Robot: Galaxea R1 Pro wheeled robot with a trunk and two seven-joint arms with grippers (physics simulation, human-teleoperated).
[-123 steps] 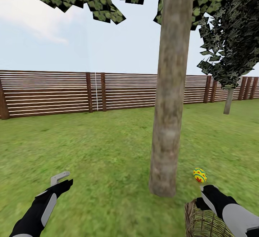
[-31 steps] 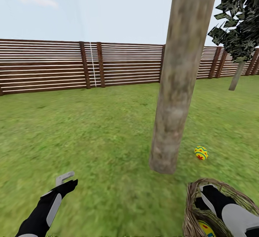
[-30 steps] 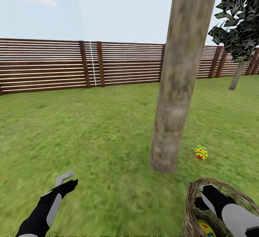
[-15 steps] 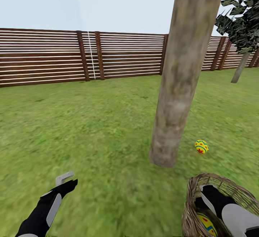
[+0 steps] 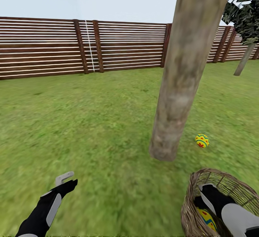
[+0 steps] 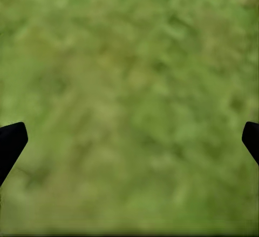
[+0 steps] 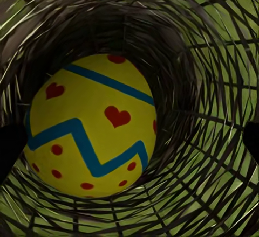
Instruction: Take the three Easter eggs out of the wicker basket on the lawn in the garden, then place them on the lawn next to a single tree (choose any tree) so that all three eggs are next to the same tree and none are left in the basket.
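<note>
Down inside the basket, right gripper [image 7: 129, 140]: its two dark fingertips sit at opposite edges of the right wrist view, spread wide apart with nothing between them; in the head view the arm reaches down past the rim.
Egg under the right gripper: an Easter egg in the basket [image 7: 90, 125], yellow with red hearts and dots and a blue zigzag band, lies on the woven bottom between the two fingertips, touched by neither; in the head view it peeks out beside the right arm [image 5: 205, 218].
Wicker basket [image 5: 187, 212]: brown, round and deep, standing on the grass just short of the tree, at the lower right of the head view.
Left gripper [image 6: 129, 140]: fingertips spread wide at the edges of the left wrist view, holding nothing, above bare grass; in the head view it hangs low at the left [image 5: 64, 181], well apart from basket and tree.
Egg on the grass [image 5: 202, 140]: lies on the lawn just right of the trunk's foot, beyond the basket.
Tree [image 5: 180, 86]: thick pale mottled trunk rising from the grass.
Lawn [image 5: 90, 122]: green, mottled, running back to a brown slatted fence [image 5: 46, 46].
</note>
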